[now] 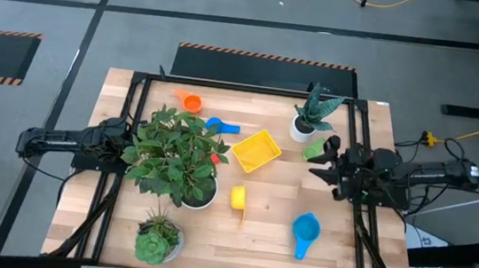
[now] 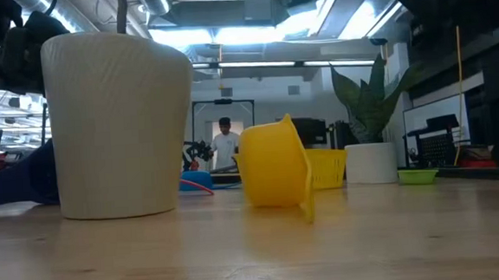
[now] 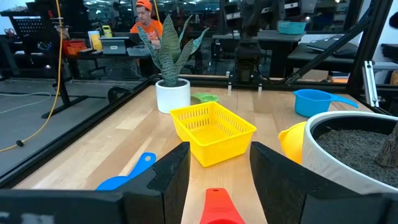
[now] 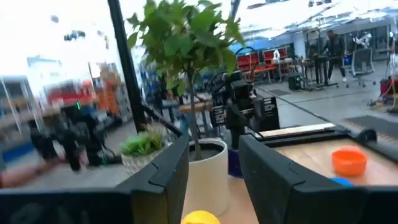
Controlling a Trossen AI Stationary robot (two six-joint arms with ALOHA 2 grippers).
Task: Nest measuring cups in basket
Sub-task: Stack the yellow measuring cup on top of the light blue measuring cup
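The yellow basket (image 1: 256, 150) stands mid-table, resting on its base. Measuring cups lie scattered on the wood: orange (image 1: 191, 102), blue (image 1: 221, 126), yellow (image 1: 238, 196) on its side, light blue (image 1: 305, 233) and green (image 1: 314, 149). A red piece (image 3: 217, 208) lies on the table in front of my left gripper. My left gripper (image 3: 217, 174) waits open at the left edge, under the big plant's leaves, pointing at the basket (image 3: 211, 130). My right gripper (image 1: 324, 159) is open at the right edge, raised over the table beside the green cup, with nothing between its fingers (image 4: 155, 186).
A big leafy plant in a white pot (image 1: 179, 154) stands left of the basket. A succulent pot (image 1: 157, 241) sits near the front edge, and a snake plant in a white pot (image 1: 311, 117) at the far right. A person (image 3: 149, 25) sits beyond the table.
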